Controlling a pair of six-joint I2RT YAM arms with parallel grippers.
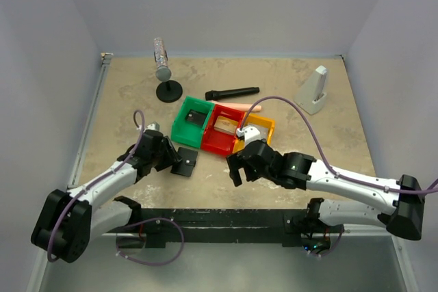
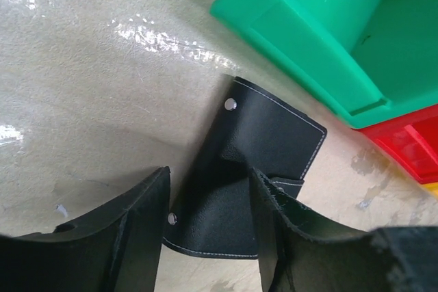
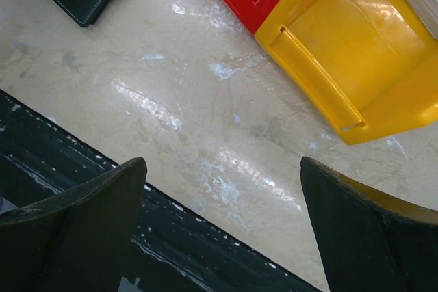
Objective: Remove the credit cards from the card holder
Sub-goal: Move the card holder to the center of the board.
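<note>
Straddling the card holder [image 2: 253, 162], which lies flat on the tabletop [image 2: 82, 100] at mid-frame just below the green bin [image 2: 315, 32], the left jaws stand parted and grip nothing. The right jaws gape wide and empty near the yellow bin [image 3: 356, 52]. This looks like the grasping step, with no cards showing; next, one arm should pin the holder while the other works a card free.

Left arm [image 1: 102, 182] reaches forward and inward from its base, wrist pitched down, left pincer [image 1: 175, 158] low over the bench with its jaws parted, fingers [image 2: 130, 230] angled apart. Right arm [image 1: 349, 182] stretches across toward centre, forearm near level, right pincer [image 1: 236, 167] gaping wide, both fingers [image 3: 82, 230] splayed.
</note>
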